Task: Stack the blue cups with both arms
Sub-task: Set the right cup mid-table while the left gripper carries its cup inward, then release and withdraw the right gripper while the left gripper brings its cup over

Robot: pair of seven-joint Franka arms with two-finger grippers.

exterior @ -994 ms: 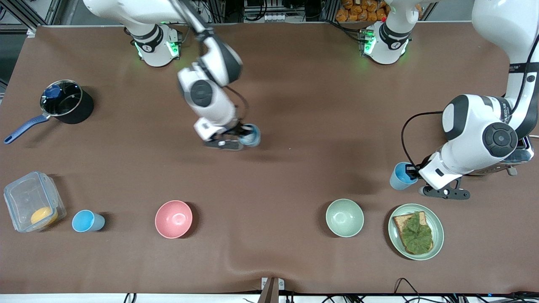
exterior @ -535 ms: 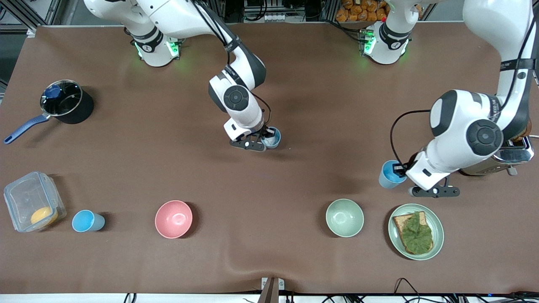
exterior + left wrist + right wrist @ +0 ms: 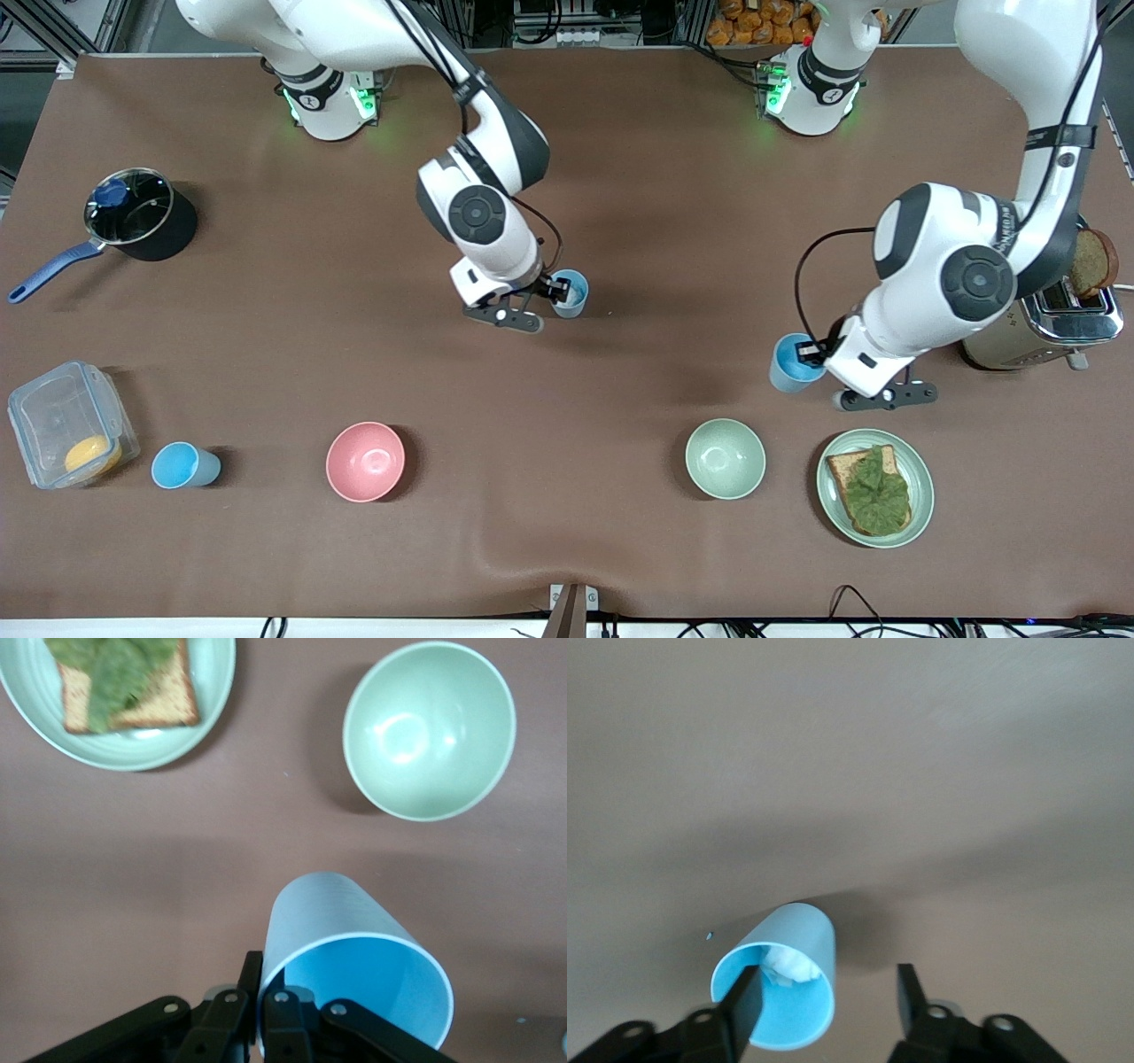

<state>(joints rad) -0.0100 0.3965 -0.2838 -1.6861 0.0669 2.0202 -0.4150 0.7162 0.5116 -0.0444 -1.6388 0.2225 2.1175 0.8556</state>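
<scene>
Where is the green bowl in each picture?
Front view: the pale green bowl sits on the table beside the plate with the leafy toast, nearer to the front camera than the blue cup that the left gripper holds.
Left wrist view: the same bowl is in full view, with that cup at the gripper.
Right wrist view: not in it.
Shared landmark: the plate, in the front and left wrist views.
</scene>
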